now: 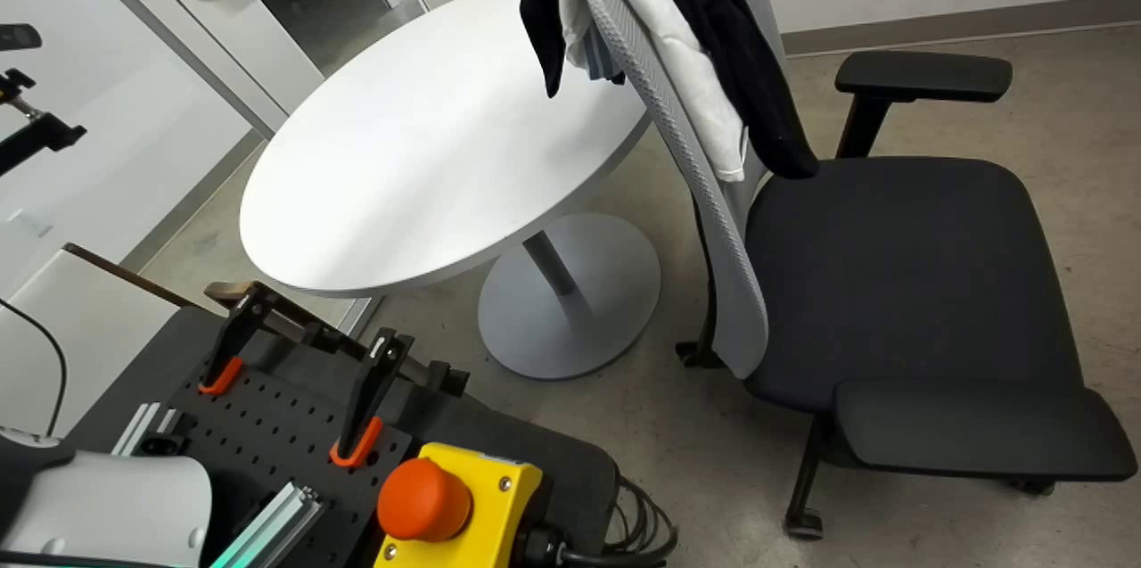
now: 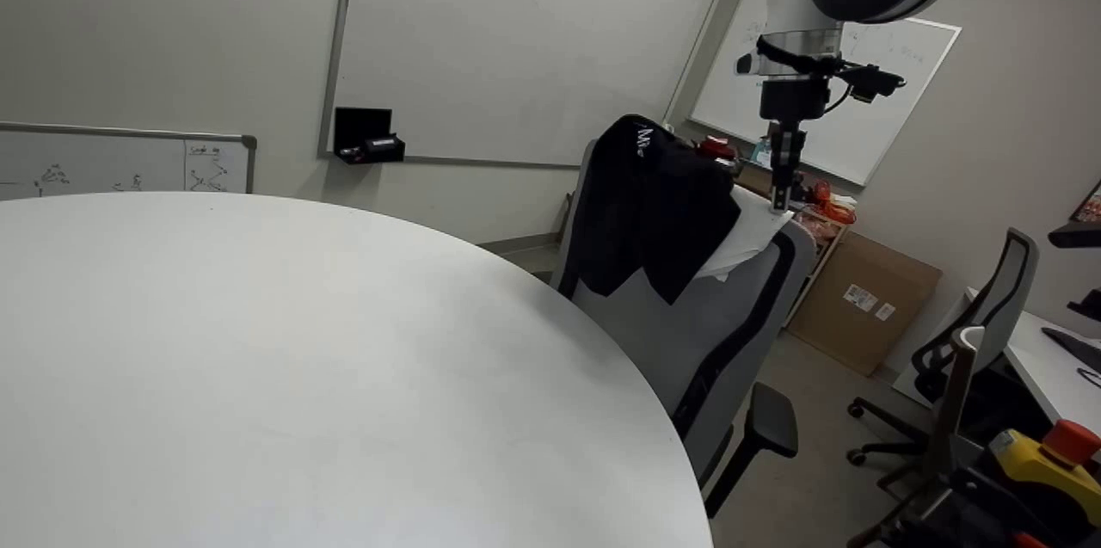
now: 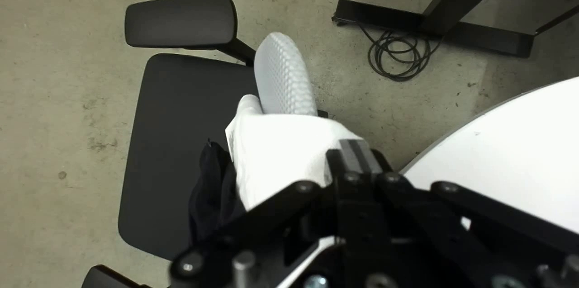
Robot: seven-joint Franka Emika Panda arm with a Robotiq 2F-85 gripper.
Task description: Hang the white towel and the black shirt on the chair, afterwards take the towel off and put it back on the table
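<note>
The white towel [image 1: 682, 60] lies over the top of the grey chair's backrest [image 1: 726, 283], beside the black shirt [image 1: 758, 95]. In an exterior view the shirt [image 2: 641, 212] covers much of the backrest and the towel [image 2: 748, 234] shows at its right. My gripper [image 2: 780, 202] points down at the towel on the backrest's top edge. In the wrist view its fingers [image 3: 359, 157] are together at the towel's table-side edge [image 3: 280, 152]; they look shut on the cloth, though the pinched part is hidden. The shirt [image 3: 212, 188] is partly hidden by the gripper.
The round white table [image 1: 428, 131] stands close behind the backrest. The chair has black armrests [image 1: 927, 76] beside its seat [image 1: 900, 283]. A dark robot stand with clamps [image 1: 370, 394] and a yellow stop-button box [image 1: 495, 479] stands near the table. Cables [image 3: 398, 55] lie on the floor.
</note>
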